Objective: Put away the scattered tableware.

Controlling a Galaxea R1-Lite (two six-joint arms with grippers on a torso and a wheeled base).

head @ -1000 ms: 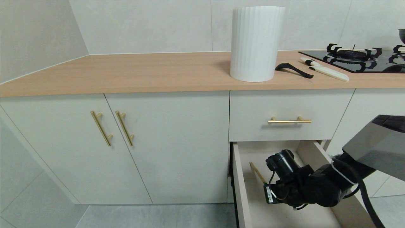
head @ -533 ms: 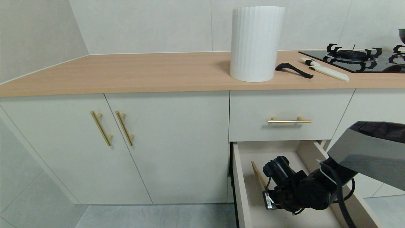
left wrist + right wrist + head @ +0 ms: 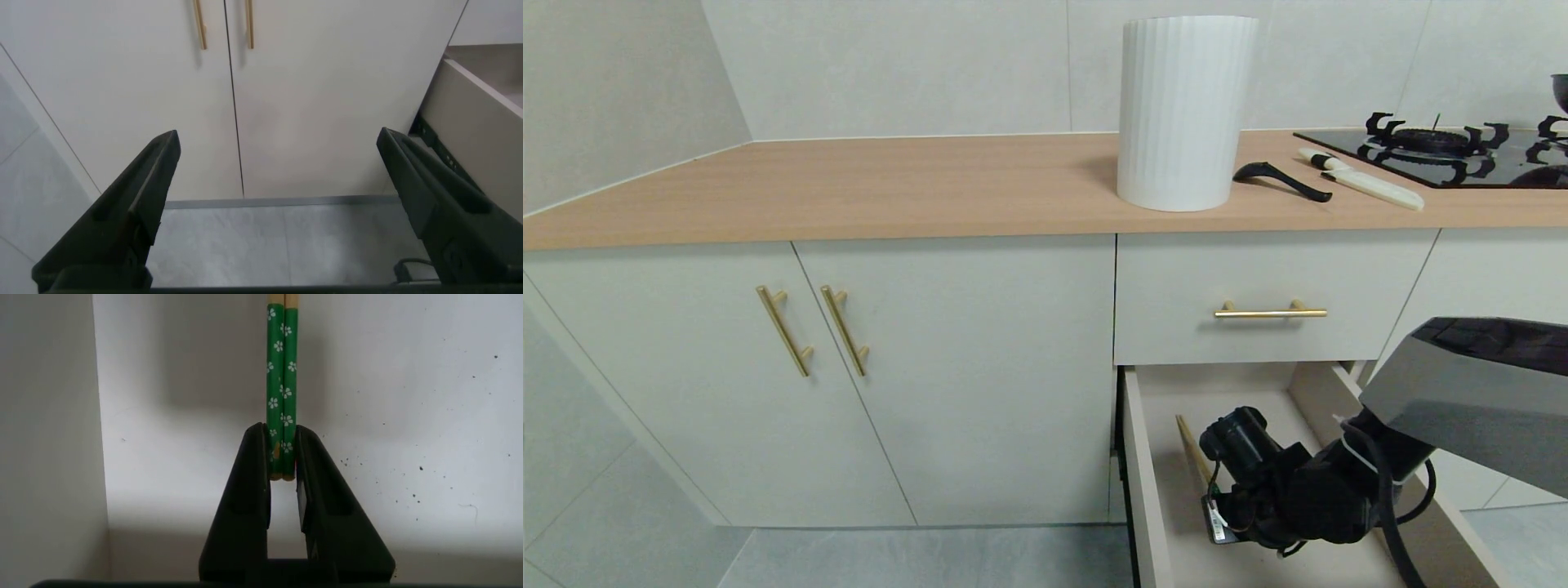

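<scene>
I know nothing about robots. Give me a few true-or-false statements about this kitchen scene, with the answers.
1. The right pincer grips a pair of chopsticks. True.
2. The lower drawer is shut. False: it is pulled open.
3. The left pincer holds a cup. False: it is open and empty, in front of the cupboard doors.
4. A pale knife lies on the counter. True.
5. The white canister stands on the floor. False: it stands on the counter.

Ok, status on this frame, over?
Right gripper shut on chopsticks, inside open drawer. Left gripper open, empty. Nothing in the way. Black spoon, knife lie on counter.
</scene>
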